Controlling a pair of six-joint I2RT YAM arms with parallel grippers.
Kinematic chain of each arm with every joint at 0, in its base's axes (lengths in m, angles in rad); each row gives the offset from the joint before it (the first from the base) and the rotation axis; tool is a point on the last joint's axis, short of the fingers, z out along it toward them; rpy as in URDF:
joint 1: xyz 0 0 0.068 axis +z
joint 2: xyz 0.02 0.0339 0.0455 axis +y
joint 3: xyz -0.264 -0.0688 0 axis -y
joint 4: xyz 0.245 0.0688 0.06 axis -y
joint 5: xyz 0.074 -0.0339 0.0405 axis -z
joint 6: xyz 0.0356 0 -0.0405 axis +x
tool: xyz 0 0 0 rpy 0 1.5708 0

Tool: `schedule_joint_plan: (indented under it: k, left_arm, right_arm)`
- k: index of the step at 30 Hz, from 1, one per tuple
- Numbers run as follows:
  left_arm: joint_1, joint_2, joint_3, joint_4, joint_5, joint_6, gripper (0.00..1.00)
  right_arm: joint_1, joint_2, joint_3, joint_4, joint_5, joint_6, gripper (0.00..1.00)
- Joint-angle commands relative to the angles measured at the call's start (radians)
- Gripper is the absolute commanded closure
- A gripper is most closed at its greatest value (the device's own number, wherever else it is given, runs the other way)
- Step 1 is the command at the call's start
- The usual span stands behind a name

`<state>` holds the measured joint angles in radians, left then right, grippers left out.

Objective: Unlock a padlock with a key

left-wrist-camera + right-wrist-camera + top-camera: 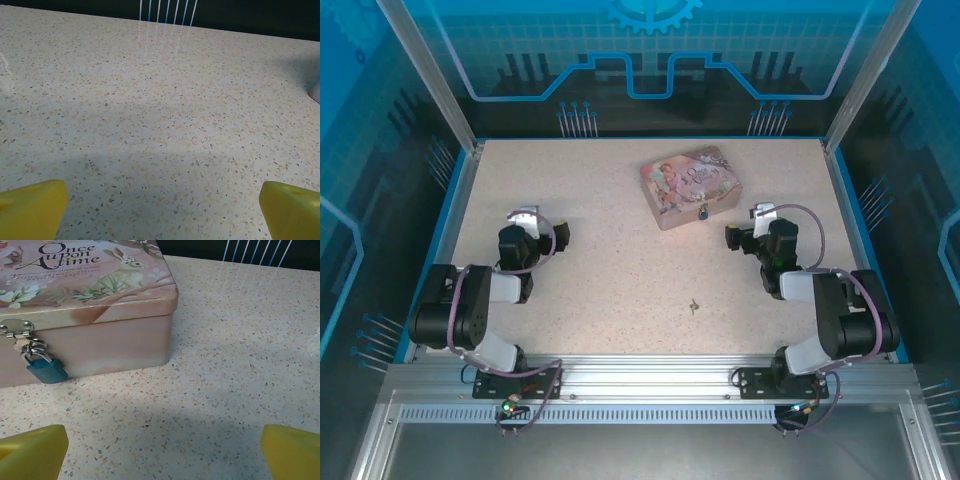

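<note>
The teal-blue padlock [46, 369] hangs by its silvery shackle from the hasp on the front of the pink tin [100, 335]; from above the padlock [703, 212] shows on the near side of the tin [690, 186]. The small grey key [694, 305] lies flat on the table, nearer the front, between the two arms. My right gripper [738, 236] is open beside the tin's right end, its yellow fingertips [32, 450] spread wide over bare table. My left gripper [560, 236] is open at the left, yellow fingertips [30, 207] far apart, nothing between them.
The speckled table [600, 280] is bounded by blue-edged walls and aluminium posts. The tin stands at the back centre-right. A front rail [640, 375] carries both arm bases.
</note>
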<state>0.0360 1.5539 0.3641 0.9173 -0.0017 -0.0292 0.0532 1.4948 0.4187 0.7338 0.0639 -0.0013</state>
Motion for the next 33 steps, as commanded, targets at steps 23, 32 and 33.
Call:
schedule_joint_plan:
  k: [23,32,33]
  left_arm:
    - [-0.007,-0.008,-0.012,0.049,-0.053,-0.01,0.01]
    - [-0.004,-0.252,-0.008,-0.157,-0.084,-0.02,0.01]
    - [-0.004,-0.292,0.014,-0.225,-0.09,-0.043,0.01]
  right_arm:
    - [-0.003,0.003,0.022,-0.002,0.006,0.009,0.0]
    - [-0.056,-0.227,0.234,-0.588,0.032,0.078,0.0]
    - [-0.057,-0.241,0.251,-0.63,0.019,0.086,0.0]
